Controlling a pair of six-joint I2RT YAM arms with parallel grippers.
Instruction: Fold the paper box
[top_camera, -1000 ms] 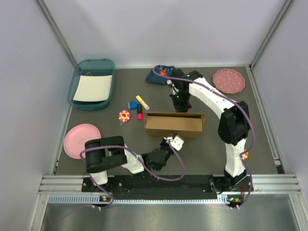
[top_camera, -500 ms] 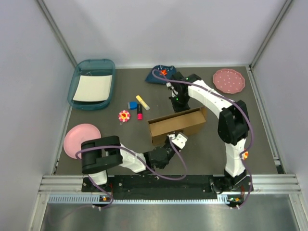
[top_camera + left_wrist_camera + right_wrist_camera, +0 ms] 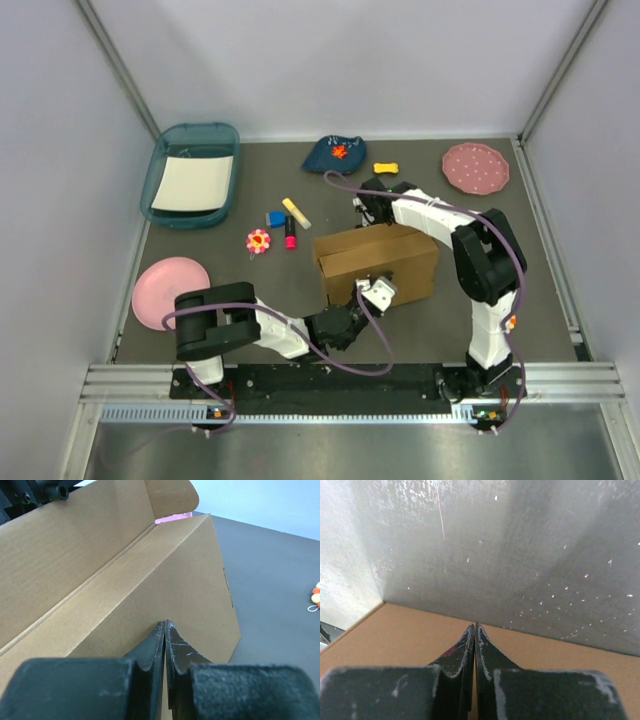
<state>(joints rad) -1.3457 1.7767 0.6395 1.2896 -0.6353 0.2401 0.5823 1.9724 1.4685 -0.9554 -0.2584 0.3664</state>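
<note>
Since a second ago, my brown corrugated cardboard box [image 3: 380, 262] has swung round mid-counter [image 3: 540, 260], broad panel up. Closed, empty left fingers [image 3: 161, 632] press its near wall. My right fingers [image 3: 470, 635], also closed, sit low against the far wall, likely bracing it.

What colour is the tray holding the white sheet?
Teal tray, clearest in the top external view.

We see our left gripper [image 3: 165, 624] with fingers pressed almost together, tips at the paper box [image 3: 100, 555] wall, flap raised above, dark table [image 3: 280, 595] to the right.
</note>
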